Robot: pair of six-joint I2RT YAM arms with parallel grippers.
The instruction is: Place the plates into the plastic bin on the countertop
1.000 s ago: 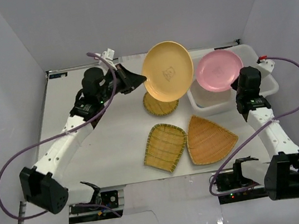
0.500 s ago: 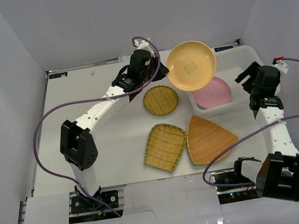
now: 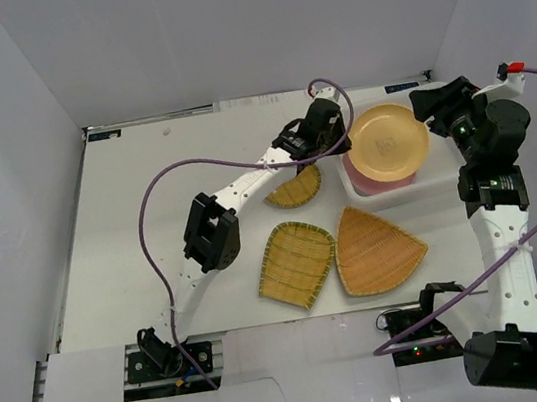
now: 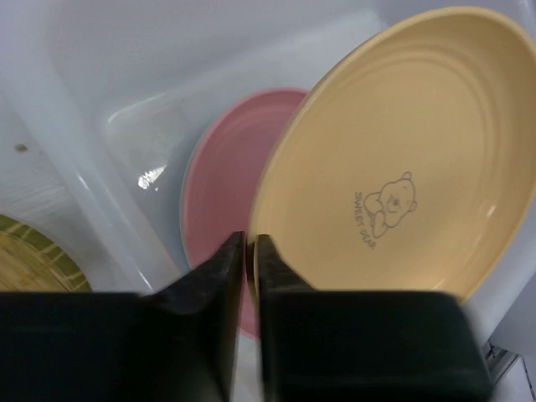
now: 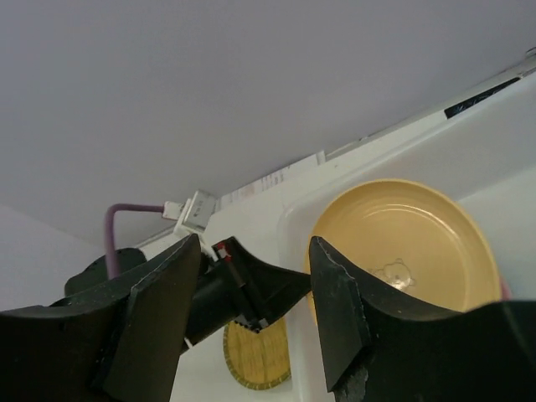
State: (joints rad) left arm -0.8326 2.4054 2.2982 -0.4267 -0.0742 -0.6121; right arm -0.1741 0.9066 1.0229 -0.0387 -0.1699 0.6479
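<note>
1. Top external view: the countertop (image 3: 147,199) is a white bench walled in pale grey.
2. The plastic bin (image 3: 389,194) sits in the far right corner of the bench, and its translucent wall (image 4: 75,167) shows in the left wrist view.
3. The fan-shaped tray (image 3: 377,248) lies flat by the near edge, right of centre. The scoop-shaped tray (image 3: 296,263) lies just beside it on the left.
4. The orange-yellow plate (image 3: 389,140) hangs tilted over the bin, with a small bear print on its face (image 4: 394,167).
5. The pink plate (image 3: 379,182) lies inside the bin beneath the orange-yellow one (image 4: 218,184). Whether the two touch cannot be told.
6. The round bamboo tray (image 3: 295,189) rests on the bench just left of the bin, partly hidden by the left arm.
7. The left gripper (image 4: 249,251) reaches to the bin's left side, its fingers pinched on the orange-yellow plate's rim.
8. The right gripper (image 5: 255,247) is raised over the bin's far right end. Its fingers are spread apart and grasp nothing.
</note>
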